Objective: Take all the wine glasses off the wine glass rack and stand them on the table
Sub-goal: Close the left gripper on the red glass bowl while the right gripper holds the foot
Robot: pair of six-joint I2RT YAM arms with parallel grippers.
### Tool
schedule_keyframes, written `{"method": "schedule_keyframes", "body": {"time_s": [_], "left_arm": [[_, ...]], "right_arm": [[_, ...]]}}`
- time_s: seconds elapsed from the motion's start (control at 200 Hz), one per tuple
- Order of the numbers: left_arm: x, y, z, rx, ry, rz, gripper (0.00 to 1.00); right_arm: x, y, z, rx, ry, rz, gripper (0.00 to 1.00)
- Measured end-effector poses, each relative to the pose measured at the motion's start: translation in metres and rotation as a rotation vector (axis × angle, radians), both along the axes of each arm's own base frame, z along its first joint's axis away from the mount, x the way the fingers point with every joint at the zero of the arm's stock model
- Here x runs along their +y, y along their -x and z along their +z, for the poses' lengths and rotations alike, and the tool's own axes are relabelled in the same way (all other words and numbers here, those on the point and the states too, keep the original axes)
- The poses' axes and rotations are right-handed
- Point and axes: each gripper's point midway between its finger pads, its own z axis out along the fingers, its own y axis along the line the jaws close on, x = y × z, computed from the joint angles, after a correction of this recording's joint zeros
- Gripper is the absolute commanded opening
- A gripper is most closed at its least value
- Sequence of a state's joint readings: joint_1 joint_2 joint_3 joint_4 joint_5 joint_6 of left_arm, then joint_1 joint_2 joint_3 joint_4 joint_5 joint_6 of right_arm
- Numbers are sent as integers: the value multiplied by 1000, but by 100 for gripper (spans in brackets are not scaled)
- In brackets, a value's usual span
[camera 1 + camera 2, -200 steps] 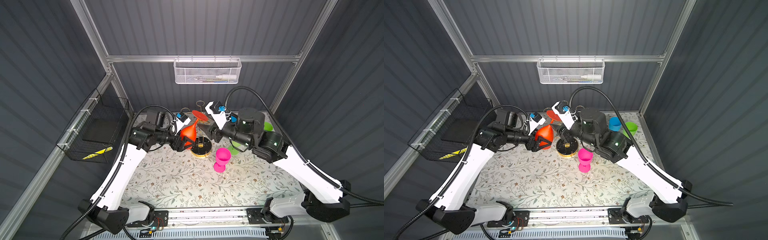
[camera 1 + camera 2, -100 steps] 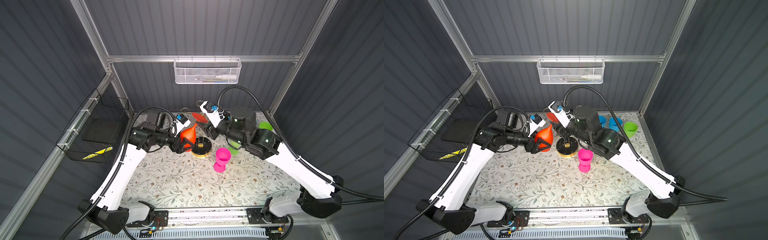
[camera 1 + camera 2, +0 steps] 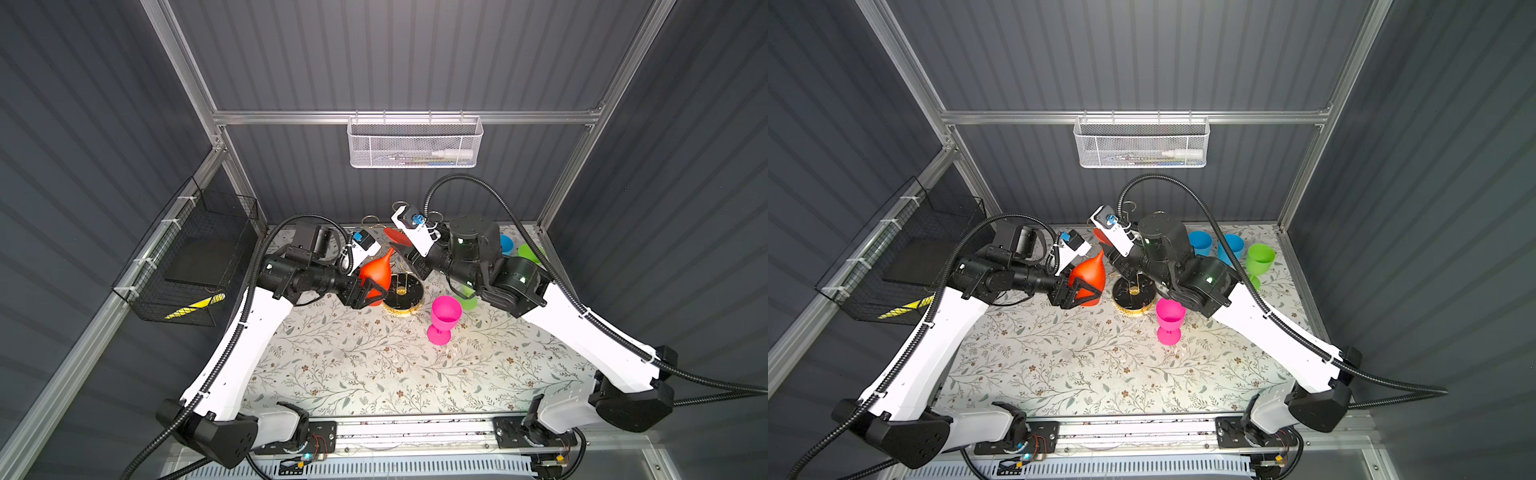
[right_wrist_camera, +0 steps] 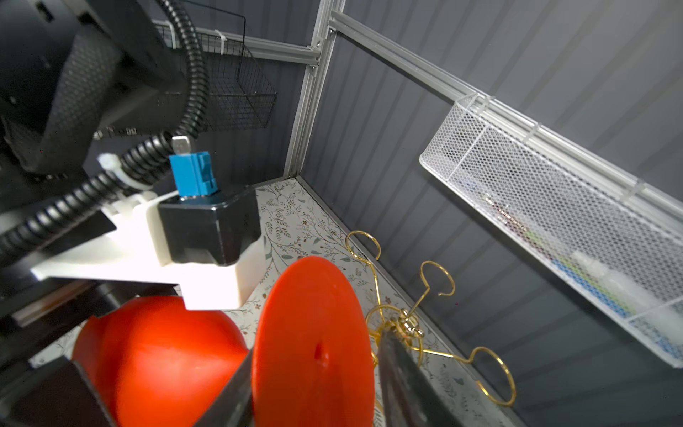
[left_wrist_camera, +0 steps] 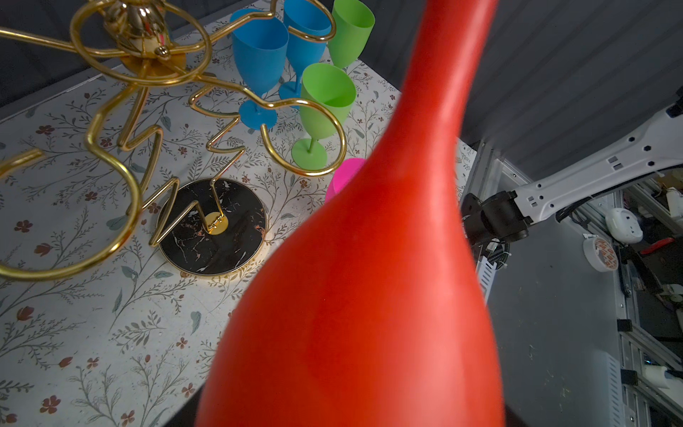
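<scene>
Two grippers meet on the red wine glass (image 3: 376, 272), which is tilted bowl-down just beside the wine glass rack (image 5: 229, 240), its foot (image 4: 314, 351) up near the rack's crown. The left gripper (image 3: 368, 293) pinches the broad bowl. The right gripper (image 4: 319, 393) has a finger on either side of the foot, but contact is unclear. The glass looks like light, stiff, smooth plastic, probably slippery on the curved bowl, so the flat foot seems the surer hold.

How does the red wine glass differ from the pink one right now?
The red wine glass is tilted, foot uppermost; the pink wine glass stands upright on its foot. The left end effector clamps the red wine glass's bowl; nothing holds the pink one, free on the table. Both are opaque stemmed goblets.
</scene>
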State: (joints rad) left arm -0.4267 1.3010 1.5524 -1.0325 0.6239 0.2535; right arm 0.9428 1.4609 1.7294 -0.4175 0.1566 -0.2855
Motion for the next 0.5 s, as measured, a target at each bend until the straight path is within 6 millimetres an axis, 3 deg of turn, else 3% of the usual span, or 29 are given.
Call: {"method": "schedule_keyframes", "body": {"time_s": [0.085,0.5], "left_arm": [[0,0,0,-1,0,1,63],[1,3,-2,15,-4,-1,66]], "right_arm": [[3,2,-1,-4,11,17,24],[1,1,-6,-27,64,18,0]]}}
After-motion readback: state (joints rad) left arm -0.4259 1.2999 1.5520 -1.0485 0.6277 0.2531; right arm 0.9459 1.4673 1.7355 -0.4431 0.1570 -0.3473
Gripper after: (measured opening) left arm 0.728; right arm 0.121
